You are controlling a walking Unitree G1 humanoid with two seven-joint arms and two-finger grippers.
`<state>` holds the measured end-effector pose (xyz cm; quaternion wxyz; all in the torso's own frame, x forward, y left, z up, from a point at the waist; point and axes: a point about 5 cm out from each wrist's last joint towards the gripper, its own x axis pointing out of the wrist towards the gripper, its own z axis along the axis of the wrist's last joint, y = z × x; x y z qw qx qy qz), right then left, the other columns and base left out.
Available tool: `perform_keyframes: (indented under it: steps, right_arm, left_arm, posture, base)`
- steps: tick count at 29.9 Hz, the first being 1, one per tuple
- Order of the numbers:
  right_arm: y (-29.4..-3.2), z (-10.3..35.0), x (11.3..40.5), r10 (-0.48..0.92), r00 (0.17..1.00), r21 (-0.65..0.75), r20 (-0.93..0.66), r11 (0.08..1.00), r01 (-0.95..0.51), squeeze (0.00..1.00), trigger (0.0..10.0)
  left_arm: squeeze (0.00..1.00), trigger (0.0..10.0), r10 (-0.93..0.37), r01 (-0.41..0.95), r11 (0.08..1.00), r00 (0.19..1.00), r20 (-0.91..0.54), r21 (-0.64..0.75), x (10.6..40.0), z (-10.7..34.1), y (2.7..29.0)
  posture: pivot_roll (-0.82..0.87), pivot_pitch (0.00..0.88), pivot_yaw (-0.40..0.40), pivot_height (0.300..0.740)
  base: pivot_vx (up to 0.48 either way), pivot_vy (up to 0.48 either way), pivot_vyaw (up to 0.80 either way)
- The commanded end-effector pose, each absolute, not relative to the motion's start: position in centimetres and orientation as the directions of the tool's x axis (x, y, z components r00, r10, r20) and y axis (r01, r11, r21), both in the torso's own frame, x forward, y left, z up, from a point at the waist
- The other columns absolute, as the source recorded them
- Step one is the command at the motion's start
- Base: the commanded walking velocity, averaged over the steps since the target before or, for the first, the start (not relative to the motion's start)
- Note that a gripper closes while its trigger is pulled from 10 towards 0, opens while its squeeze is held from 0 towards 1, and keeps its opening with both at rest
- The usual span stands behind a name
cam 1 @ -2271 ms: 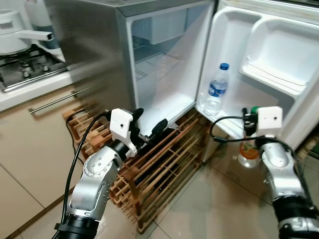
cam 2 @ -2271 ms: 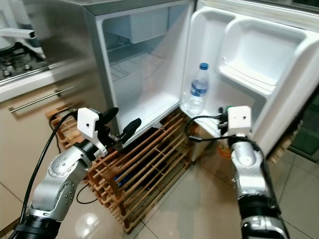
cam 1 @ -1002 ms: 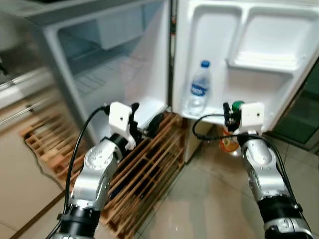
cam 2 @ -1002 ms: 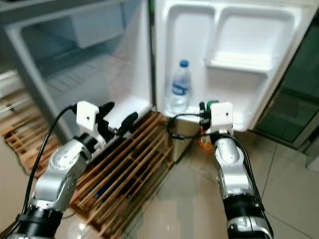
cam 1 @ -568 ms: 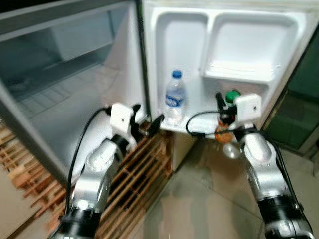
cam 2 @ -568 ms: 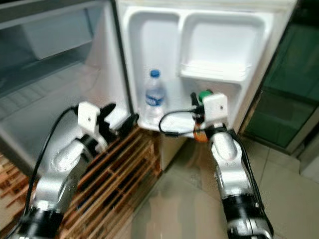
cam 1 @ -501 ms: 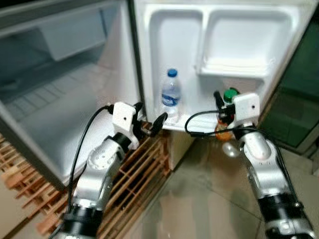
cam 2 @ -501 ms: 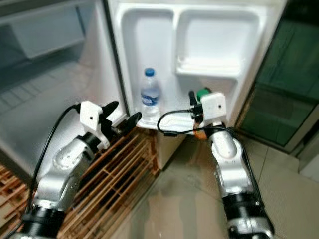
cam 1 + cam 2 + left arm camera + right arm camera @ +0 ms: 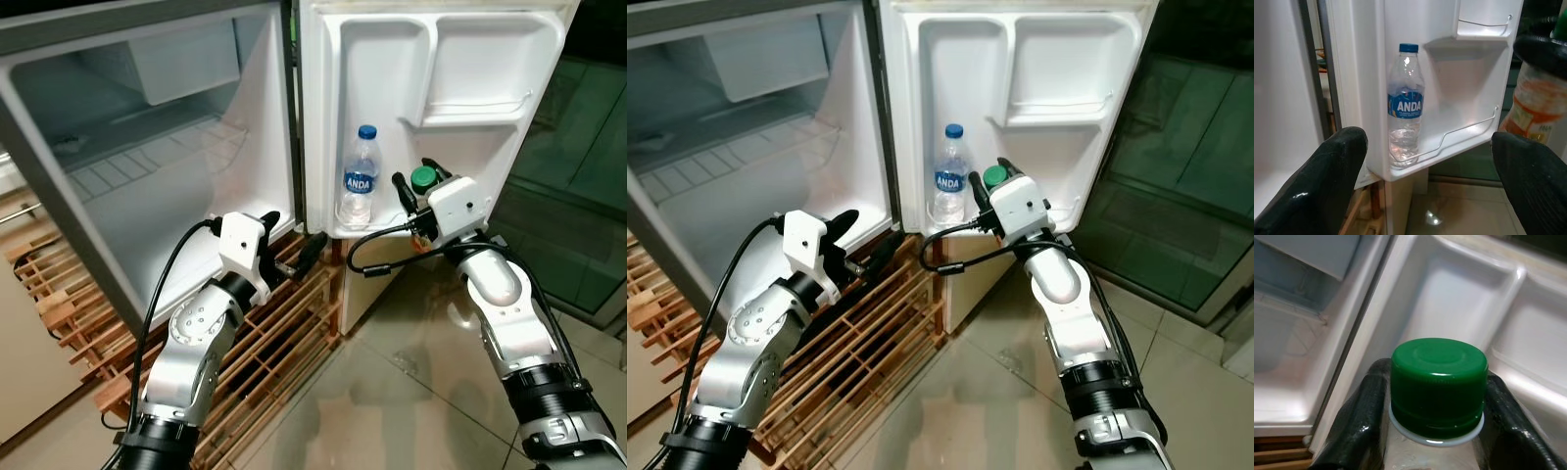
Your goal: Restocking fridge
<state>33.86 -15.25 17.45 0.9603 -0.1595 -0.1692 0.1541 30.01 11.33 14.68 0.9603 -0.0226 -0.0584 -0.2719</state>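
Bottle (image 9: 1438, 382) beside door shelf (image 9: 387, 233) edge

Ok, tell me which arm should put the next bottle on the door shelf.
Right. The right gripper already grips the green-capped bottle just beside the door shelf, next to the water bottle. The left gripper is open, empty and lower down.

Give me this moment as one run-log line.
right pincer: shut on green-capped bottle, at door shelf | left pincer: open, idle | water bottle: on shelf | fridge: open

green-capped bottle (image 9: 1438, 387): body cut off | fridge (image 9: 147, 147): top cropped
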Motion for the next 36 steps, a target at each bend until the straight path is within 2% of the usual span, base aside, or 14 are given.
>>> perform_keyframes:
  steps: [1,7,14,18,27,36]
  right_arm:
    - [-15.7,17.2,34.1,0.321,0.911,-0.269,0.259,0.930,-0.251,0.00,0.0]
    - [-15.6,16.4,33.9,0.353,0.912,-0.253,0.209,0.920,-0.298,0.00,0.0]
    - [-15.4,17.7,33.4,0.379,0.886,-0.343,0.268,0.897,-0.280,0.00,0.0]
    - [-14.1,19.4,33.0,0.446,0.836,-0.422,0.319,0.857,-0.296,0.00,0.0]
    - [-13.9,19.8,33.3,0.470,0.825,-0.434,0.315,0.844,-0.315,0.00,0.0]
    - [-14.1,20.2,33.6,0.492,0.799,-0.535,0.347,0.803,-0.262,0.00,0.0]
  left_arm:
    - [0.00,10.0,-0.504,0.509,0.861,0.851,0.147,0.004,30.0,15.3,11.4]
    - [0.00,10.0,-0.509,0.512,0.859,0.849,0.141,0.014,30.2,15.4,10.8]
    - [0.00,10.0,-0.529,0.534,0.845,0.834,0.159,0.011,30.5,16.0,10.2]
    - [0.00,10.0,-0.510,0.518,0.855,0.844,0.167,-0.008,30.9,16.2,10.4]
    - [0.00,10.0,-0.515,0.523,0.853,0.839,0.178,0.003,30.7,16.6,10.3]
    - [0.00,10.0,-0.520,0.529,0.849,0.833,0.190,0.005,30.3,16.6,10.3]
  posture:
    - [-0.05,0.000,0.032,0.740]
    - [-0.08,0.000,0.038,0.740]
    - [-0.10,0.000,0.056,0.740]
    - [-0.10,0.000,0.063,0.740]
    - [-0.09,0.000,0.058,0.740]
    - [-0.08,0.000,0.059,0.740]
  base:
    - [0.277,0.000,0.00]
    - [0.402,0.000,0.00]
    - [0.429,0.000,0.00]
    - [0.443,0.000,0.00]
    - [0.418,0.000,0.00]
    - [0.000,0.000,0.00]
